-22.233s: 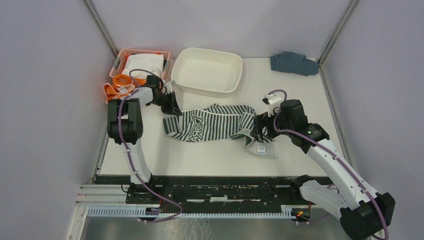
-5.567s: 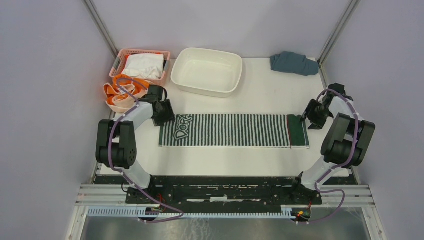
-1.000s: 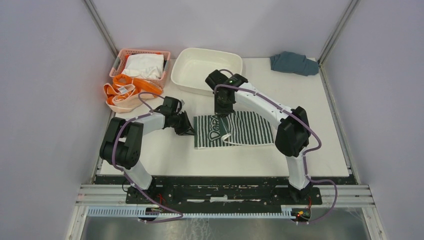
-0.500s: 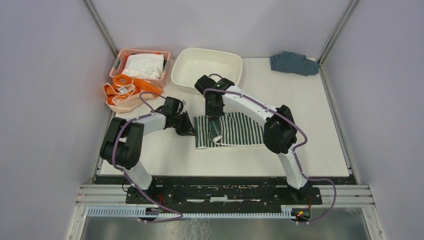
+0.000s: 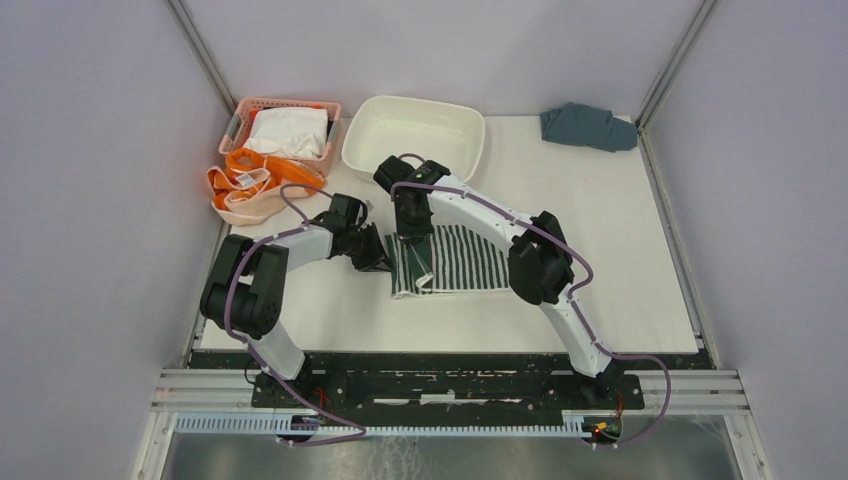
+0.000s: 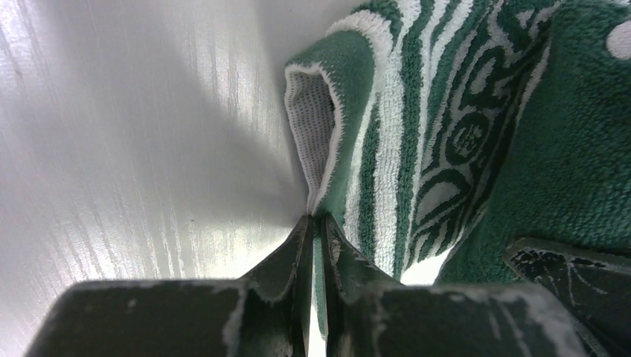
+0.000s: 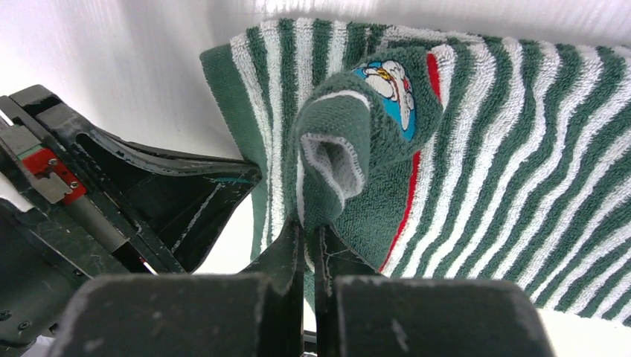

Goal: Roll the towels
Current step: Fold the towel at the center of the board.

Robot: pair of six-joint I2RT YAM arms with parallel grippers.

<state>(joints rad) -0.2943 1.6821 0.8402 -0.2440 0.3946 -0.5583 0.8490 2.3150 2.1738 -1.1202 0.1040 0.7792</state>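
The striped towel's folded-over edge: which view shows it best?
Right wrist view: the striped towel fills the frame, fold pinched in the shut right jaws. Top view shows it small, partly hidden; left wrist, only one corner.

The left pincer [image 5: 384, 262] and right pincer [image 5: 410, 236] meet at the striped towel [image 5: 470, 262]'s left edge.

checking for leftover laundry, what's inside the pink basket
A white cloth fills the pink basket; orange-red and dark bits of other things show around its edges.
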